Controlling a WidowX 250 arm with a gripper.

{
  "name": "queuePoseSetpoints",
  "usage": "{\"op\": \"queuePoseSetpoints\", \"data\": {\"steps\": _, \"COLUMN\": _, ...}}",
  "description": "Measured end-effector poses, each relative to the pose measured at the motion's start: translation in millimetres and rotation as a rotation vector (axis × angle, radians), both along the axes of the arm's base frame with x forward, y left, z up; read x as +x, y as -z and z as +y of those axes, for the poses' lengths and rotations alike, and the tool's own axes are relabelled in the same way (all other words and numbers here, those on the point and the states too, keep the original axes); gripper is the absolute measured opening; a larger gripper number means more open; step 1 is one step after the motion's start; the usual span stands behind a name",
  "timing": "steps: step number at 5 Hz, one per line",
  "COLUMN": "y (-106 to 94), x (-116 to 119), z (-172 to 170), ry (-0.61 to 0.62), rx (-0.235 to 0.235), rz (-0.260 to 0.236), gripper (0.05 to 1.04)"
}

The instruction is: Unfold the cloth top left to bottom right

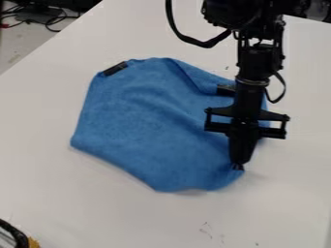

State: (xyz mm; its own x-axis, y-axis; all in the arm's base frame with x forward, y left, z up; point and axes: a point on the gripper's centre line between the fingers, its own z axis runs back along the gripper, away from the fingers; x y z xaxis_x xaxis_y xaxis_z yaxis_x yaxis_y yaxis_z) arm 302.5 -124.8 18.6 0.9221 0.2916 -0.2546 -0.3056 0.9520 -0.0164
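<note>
The black two-finger gripper (238, 167) pinches the near right edge of the blue fabric cloth (145, 126), partly folded on the white table (84, 198). A shallow grip may slip; a low pull may drag everything, bunching the far right fold.

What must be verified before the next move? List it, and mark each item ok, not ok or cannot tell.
1. Gripper at the blue cloth: ok, it is at the lower right edge.
2. Secure hold on the cloth: cannot tell.
3. Cloth fully unfolded: not ok, a folded flap shows at the upper right.
4. Layers beneath the arm visible: not ok, the arm covers part of the cloth's right side.
5. Dark object at the table's lower left separate from the cloth: ok, bare white tabletop lies between them.
</note>
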Motion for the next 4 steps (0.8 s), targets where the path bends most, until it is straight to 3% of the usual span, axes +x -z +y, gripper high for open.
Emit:
{"op": "queuePoseSetpoints", "data": {"steps": 2, "y": 7.9, "x": -13.0, "z": -14.1, "ry": 0.005, "rx": -0.014, "rz": -0.001, "gripper": 0.093}}
{"op": "queuePoseSetpoints", "data": {"steps": 3, "y": 7.3, "x": -13.5, "z": -16.8, "ry": 0.052, "rx": -0.026, "rz": -0.006, "gripper": 0.274}}
{"op": "queuePoseSetpoints", "data": {"steps": 4, "y": 3.4, "x": -11.6, "z": -12.4, "ry": 0.028, "rx": 0.003, "rz": -0.019, "gripper": 0.551}}
